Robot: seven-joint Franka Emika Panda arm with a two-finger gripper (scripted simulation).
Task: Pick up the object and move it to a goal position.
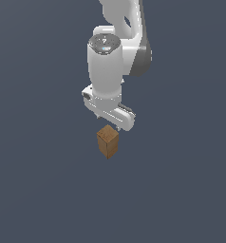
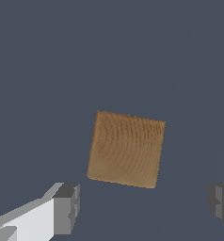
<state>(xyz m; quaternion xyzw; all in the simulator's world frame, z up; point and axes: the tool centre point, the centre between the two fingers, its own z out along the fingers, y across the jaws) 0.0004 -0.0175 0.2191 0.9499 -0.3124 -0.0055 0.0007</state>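
Here, the small brown wood-grained rectangular block (image 1: 108,141) stands upright on the flat dark grey-blue floor (image 1: 39,190), its long axis vertical, taller than it is wide, one vertical edge turned toward the exterior camera. In the wrist view its top face (image 2: 126,148) is nearly square, with curved grain lines, and is rotated slightly off the line between the fingers. Directly above it hangs the white robot gripper (image 1: 108,124), close over the block's top, not touching. Its grey fingertip pads (image 2: 67,208) are spread wide apart, wider than the block, holding nothing.
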